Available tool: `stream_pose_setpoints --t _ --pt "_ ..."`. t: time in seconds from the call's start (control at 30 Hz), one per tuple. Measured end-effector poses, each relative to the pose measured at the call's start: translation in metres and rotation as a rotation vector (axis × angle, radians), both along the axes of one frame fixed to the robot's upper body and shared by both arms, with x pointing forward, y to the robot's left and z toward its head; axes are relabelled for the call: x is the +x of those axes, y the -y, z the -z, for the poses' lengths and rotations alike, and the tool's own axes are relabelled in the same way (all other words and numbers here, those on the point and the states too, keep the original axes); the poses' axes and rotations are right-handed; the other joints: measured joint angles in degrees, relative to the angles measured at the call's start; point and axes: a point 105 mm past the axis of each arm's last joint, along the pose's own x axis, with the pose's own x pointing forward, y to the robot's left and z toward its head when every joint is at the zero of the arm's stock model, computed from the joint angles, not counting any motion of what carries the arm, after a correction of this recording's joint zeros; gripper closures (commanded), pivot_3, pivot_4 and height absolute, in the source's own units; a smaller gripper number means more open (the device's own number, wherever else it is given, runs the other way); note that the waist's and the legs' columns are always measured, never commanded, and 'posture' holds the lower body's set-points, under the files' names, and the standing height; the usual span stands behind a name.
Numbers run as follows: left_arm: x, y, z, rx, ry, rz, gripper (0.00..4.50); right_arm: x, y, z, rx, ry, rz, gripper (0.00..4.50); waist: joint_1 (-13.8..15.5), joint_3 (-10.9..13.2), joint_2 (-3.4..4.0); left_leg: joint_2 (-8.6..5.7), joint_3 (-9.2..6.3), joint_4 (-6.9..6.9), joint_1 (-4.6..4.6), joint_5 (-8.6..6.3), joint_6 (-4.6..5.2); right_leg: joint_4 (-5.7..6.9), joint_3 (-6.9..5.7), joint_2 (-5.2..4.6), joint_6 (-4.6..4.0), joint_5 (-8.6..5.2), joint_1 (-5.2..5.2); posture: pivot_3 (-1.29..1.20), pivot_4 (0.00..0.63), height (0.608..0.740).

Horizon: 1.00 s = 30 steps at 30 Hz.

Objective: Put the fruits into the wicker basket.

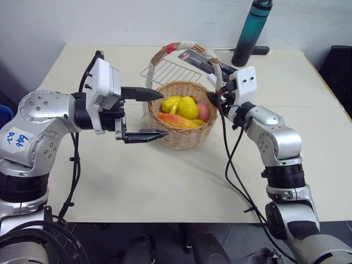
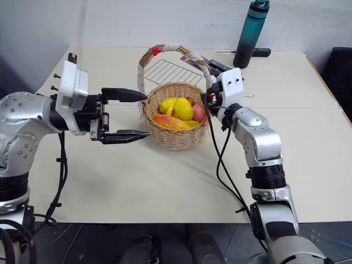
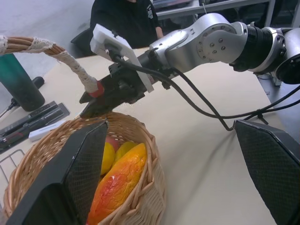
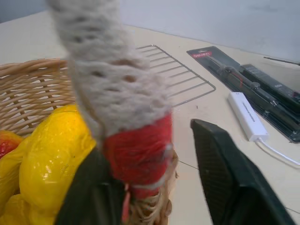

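Here the right gripper (image 3: 96,101) has its jaws around the wicker basket (image 1: 184,137) handle's red band (grip unconfirmed), mango (image 1: 176,120) and lemon (image 1: 187,108) inside, left gripper (image 1: 155,114) jaws wide beside the rim.

Silver jointed arms, black cables; white wrist housings; black fingers (image 1: 144,94); a handwritten blue-ink sticker (image 1: 20,138)

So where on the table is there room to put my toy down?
The table is bare along the near edge, between the two arms and in front of the wicker basket. The right side, past the right arm, is bare too. Behind the basket it's crowded: the wire rack, a black package and the teal bottle.
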Motion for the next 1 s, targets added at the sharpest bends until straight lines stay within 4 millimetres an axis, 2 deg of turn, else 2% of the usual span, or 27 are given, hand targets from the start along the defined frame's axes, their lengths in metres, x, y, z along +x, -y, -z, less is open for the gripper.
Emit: stream_pose_setpoints --t 0.1,0.17,0.27,0.37,0.47,0.57,0.63,0.73,0.8,0.83,1.0 --pt "0.000 0.000 0.000 0.002 0.001 0.001 0.00 -0.007 0.000 0.001 -0.035 0.017 -0.013 4.22 0.08 0.00 0.00 0.00 -0.02 0.01 0.00 0.00 -0.01 0.03 -0.01 0.00 0.00 0.00 0.00 0.00 0.150 0.740" --pt "0.000 0.000 0.000 0.003 0.005 0.006 0.00 -0.012 0.003 0.000 -0.050 0.034 -0.017 4.31 0.09 0.00 0.00 -0.02 -0.01 0.02 0.00 0.01 0.00 0.03 0.00 0.00 0.00 0.00 0.00 0.00 0.150 0.740" --pt "0.001 0.004 -0.001 -0.003 0.007 0.026 0.00 -0.021 0.025 -0.012 -0.075 0.062 0.009 4.31 0.63 0.01 0.01 -0.02 -0.01 0.04 0.00 0.01 0.00 0.03 -0.01 -0.01 0.00 0.00 0.01 0.00 0.150 0.740" --pt "0.005 0.005 -0.005 -0.012 0.009 0.029 0.00 -0.039 0.061 -0.028 -0.134 0.112 0.038 4.31 1.48 0.03 0.04 -0.03 -0.03 0.03 0.01 -0.01 0.02 -0.01 -0.03 0.01 0.01 -0.01 0.03 0.00 0.150 0.740" --pt "0.010 0.004 -0.003 -0.014 -0.001 0.033 0.00 -0.055 0.111 -0.033 -0.195 0.105 0.128 4.31 2.06 0.03 0.04 -0.05 -0.03 0.04 0.01 -0.03 0.06 -0.12 -0.04 0.00 0.03 0.00 0.10 0.00 0.150 0.740" --pt "0.014 0.003 0.000 -0.023 -0.019 0.041 0.00 -0.063 0.160 -0.030 -0.197 0.066 0.270 4.31 1.97 0.03 0.04 -0.07 0.07 0.09 0.03 -0.03 0.12 -0.13 0.06 0.00 0.11 0.05 0.13 0.00 0.150 0.740" --pt "0.014 0.007 0.002 -0.023 -0.023 0.058 0.00 -0.066 0.176 -0.026 -0.191 0.057 0.324 4.31 1.37 0.03 0.04 -0.06 0.16 0.09 0.09 -0.03 0.12 -0.08 0.16 0.03 0.13 0.06 0.13 0.00 0.150 0.740" --pt "0.017 0.009 0.002 -0.021 -0.021 0.068 0.00 -0.065 0.203 -0.009 -0.137 0.035 0.435 4.31 1.01 0.03 0.05 -0.04 0.26 0.04 0.22 0.00 0.07 0.02 0.28 0.10 0.13 0.06 0.13 0.00 0.150 0.740" --pt "0.017 0.009 0.001 -0.019 -0.019 0.071 0.00 -0.064 0.216 0.004 -0.091 0.018 0.498 3.56 0.94 0.03 0.06 -0.04 0.32 0.02 0.29 0.01 0.05 0.11 0.34 0.11 0.12 0.05 0.12 0.00 0.150 0.740" --pt "0.017 0.009 0.002 -0.017 -0.019 0.071 0.00 -0.064 0.220 0.007 -0.070 0.021 0.518 3.34 0.90 0.04 0.08 -0.05 0.38 0.01 0.33 0.01 0.05 0.17 0.40 0.11 0.12 0.05 0.11 0.00 0.150 0.740" --pt "0.017 0.009 0.002 -0.015 -0.023 0.077 0.00 -0.070 0.227 0.009 -0.029 0.046 0.556 1.56 1.05 0.04 0.08 -0.04 0.38 0.01 0.38 0.01 0.04 0.24 0.40 0.11 0.13 0.05 0.12 0.00 0.150 0.740"
